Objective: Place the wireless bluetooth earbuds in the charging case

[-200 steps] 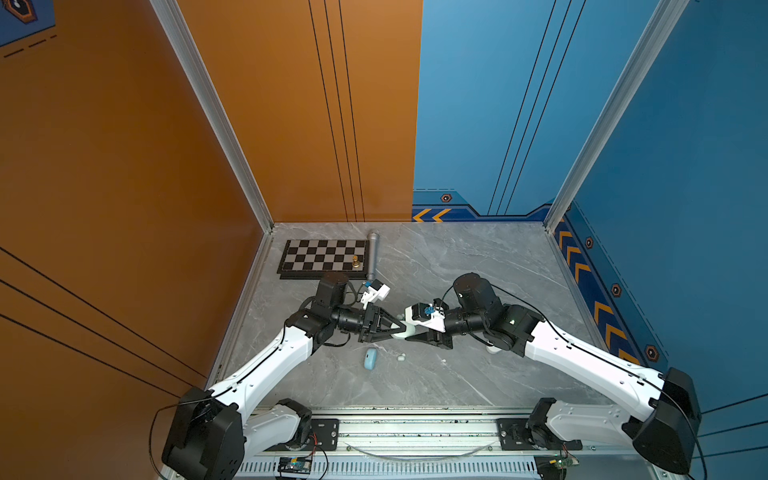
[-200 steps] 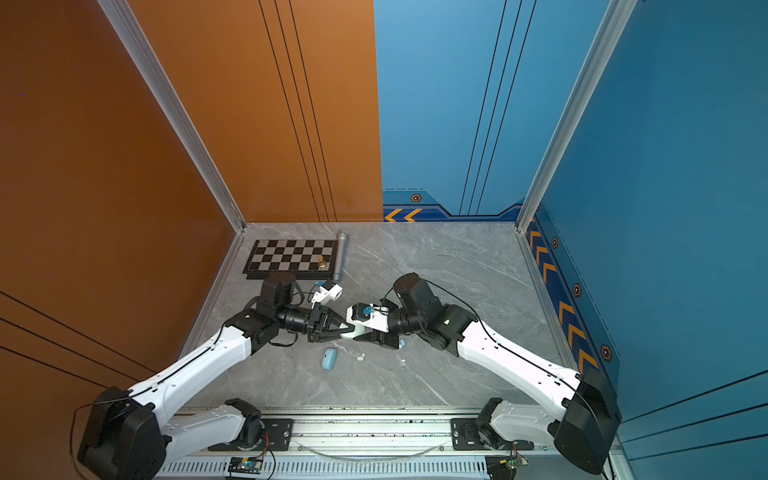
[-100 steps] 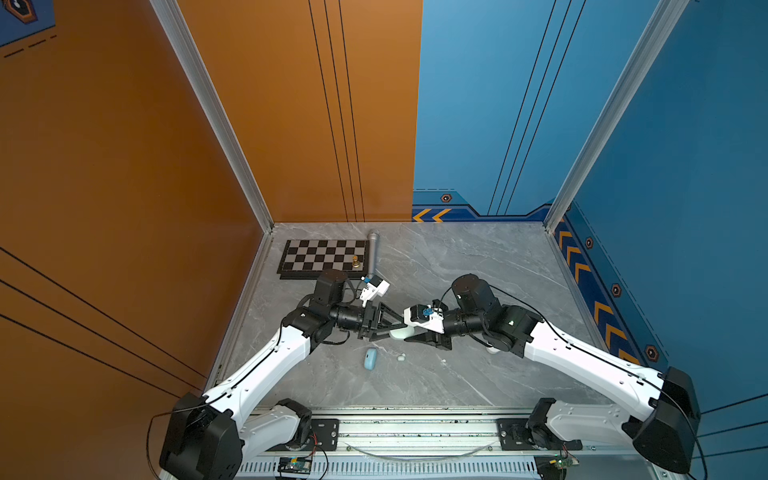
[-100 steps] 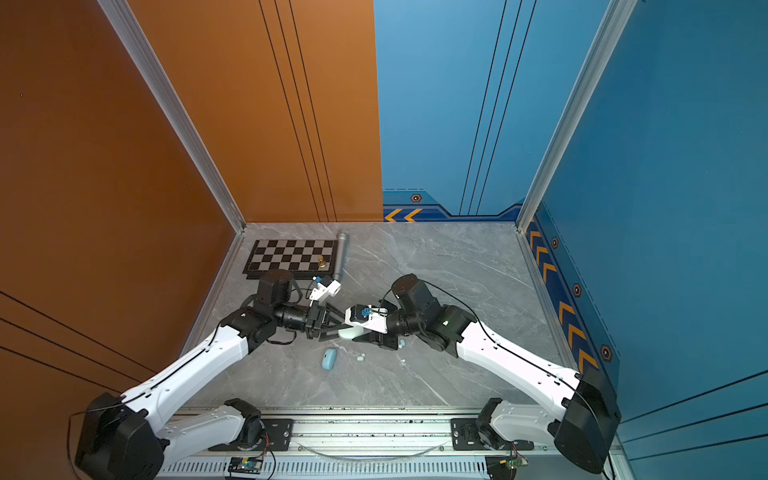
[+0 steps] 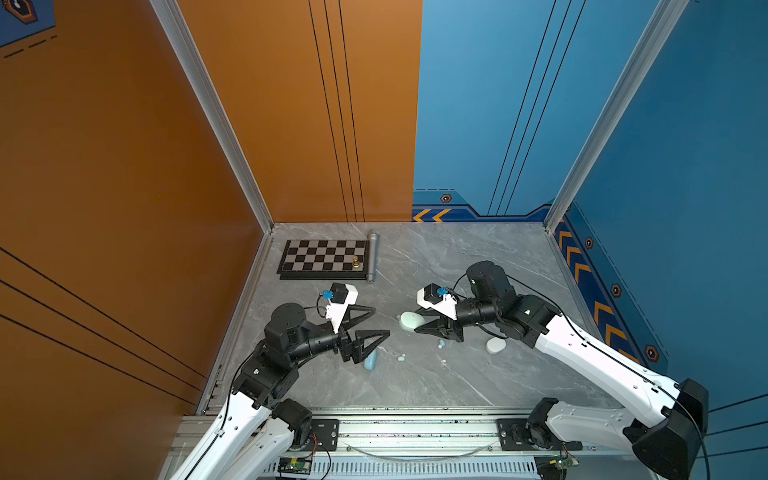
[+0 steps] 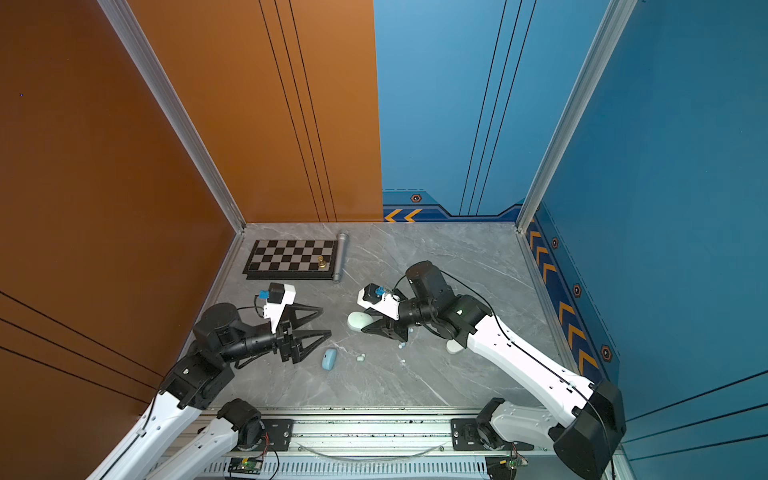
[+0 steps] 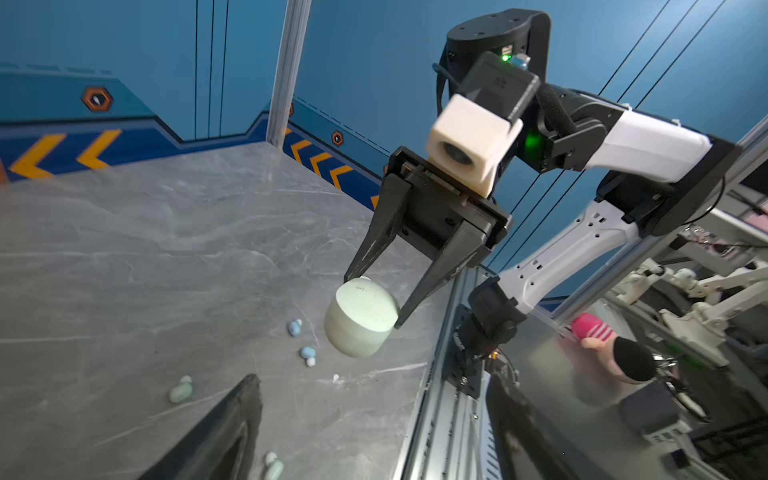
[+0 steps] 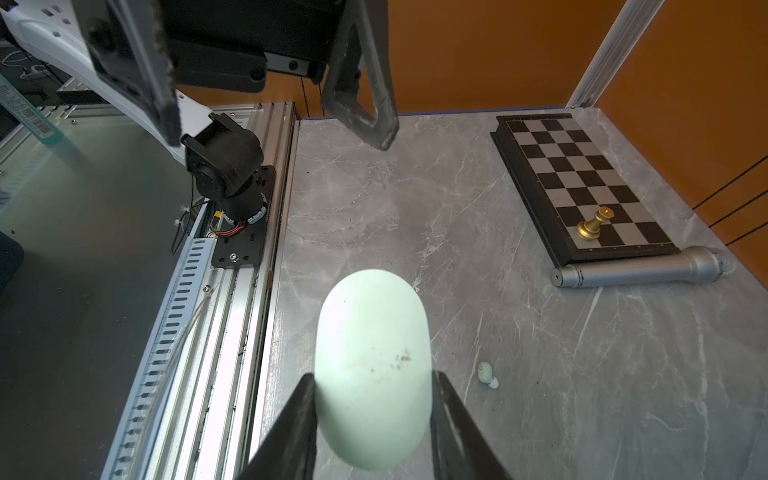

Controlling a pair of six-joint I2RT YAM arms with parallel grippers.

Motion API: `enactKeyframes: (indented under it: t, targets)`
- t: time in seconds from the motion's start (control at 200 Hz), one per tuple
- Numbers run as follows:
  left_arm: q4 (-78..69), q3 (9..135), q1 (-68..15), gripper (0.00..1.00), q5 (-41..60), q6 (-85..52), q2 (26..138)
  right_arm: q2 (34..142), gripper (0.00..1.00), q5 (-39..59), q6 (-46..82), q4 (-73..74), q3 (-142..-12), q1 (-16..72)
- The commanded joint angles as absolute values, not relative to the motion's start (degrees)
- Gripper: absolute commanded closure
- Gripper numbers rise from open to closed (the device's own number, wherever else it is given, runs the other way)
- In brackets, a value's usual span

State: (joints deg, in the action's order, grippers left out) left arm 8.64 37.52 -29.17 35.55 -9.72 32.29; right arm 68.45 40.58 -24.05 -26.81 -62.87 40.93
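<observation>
Mint charging case (image 8: 372,365), seemingly closed, sits pinched in the right gripper (image 7: 374,301), likely offered for opening; left gripper (image 5: 381,321), centre-left in a top view, gapes empty; earbuds (image 7: 294,328) lie loose nearby.

- Charging cases, three: mint case (image 5: 411,321), blue case (image 5: 370,359), white case (image 5: 496,345)
- Loose buds on the table, five made out: pale blue earbuds (image 7: 294,327), two; mint earbuds (image 7: 180,390), two; white earbud (image 7: 336,378), one, a mere speck, hard to be sure of
- Grippers, two: left gripper (image 5: 382,321), right gripper (image 7: 376,299)
- Chessboard (image 5: 316,253), one, far left
- Gold chess piece (image 5: 355,262), one
- Grey metal cylinder (image 5: 372,257), one
</observation>
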Motion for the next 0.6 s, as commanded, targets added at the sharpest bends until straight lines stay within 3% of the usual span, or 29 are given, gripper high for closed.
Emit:
enactKeyframes:
  t: [0.0,0.355,0.596]
  targets:
    - [9.6,37.6,-31.8,0.15,25.9,5.7,33.7,67.0,0.79,45.5,-21.7,-34.9,-66.3,40.6]
    - [9.8,44.8,-38.8,0.2,38.3,7.1,47.5,66.5,0.81,49.5,-21.4,-39.9,-69.2,40.6]
    - [9.3,45.7,-39.6,0.35,41.6,6.4,50.2,67.3,0.81,49.4,-21.7,-39.9,-70.4,40.6]
